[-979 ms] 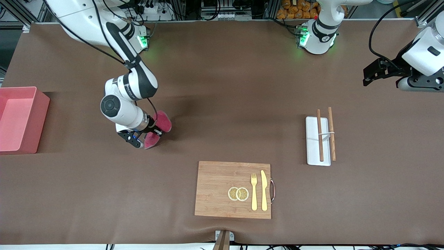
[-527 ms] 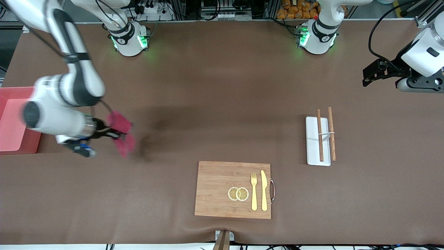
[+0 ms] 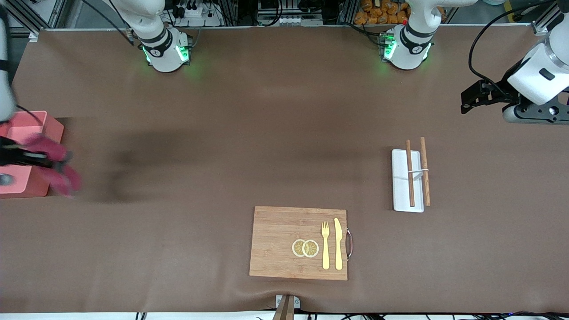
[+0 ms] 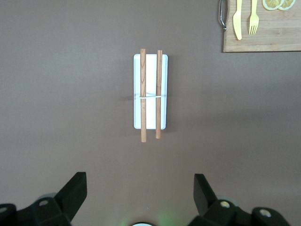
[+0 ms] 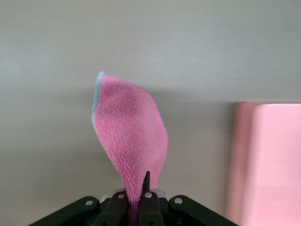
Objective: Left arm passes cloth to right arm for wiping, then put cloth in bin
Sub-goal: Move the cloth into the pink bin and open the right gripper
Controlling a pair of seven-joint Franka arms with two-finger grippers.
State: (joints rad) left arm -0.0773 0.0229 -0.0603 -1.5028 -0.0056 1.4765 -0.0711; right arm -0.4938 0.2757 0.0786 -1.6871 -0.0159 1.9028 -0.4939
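Brown table (image 3: 249,133) under both arms. At nine o'clock in the front view: right gripper (image 3: 42,159) pinching cloth (image 3: 58,166), hanging over the rim of bin (image 3: 44,126) at the right arm's end; fingers pressed tight on the magenta fabric (image 5: 131,136) in the right wrist view, bin (image 5: 268,160) beside. At six o'clock: board (image 3: 275,244) with fork (image 3: 326,245) and knife (image 3: 338,243). Toward three o'clock: tray (image 3: 400,195) bearing chopsticks (image 3: 410,173). At two o'clock: left gripper (image 3: 469,95), waiting, fingers (image 4: 73,190) spread wide, empty.
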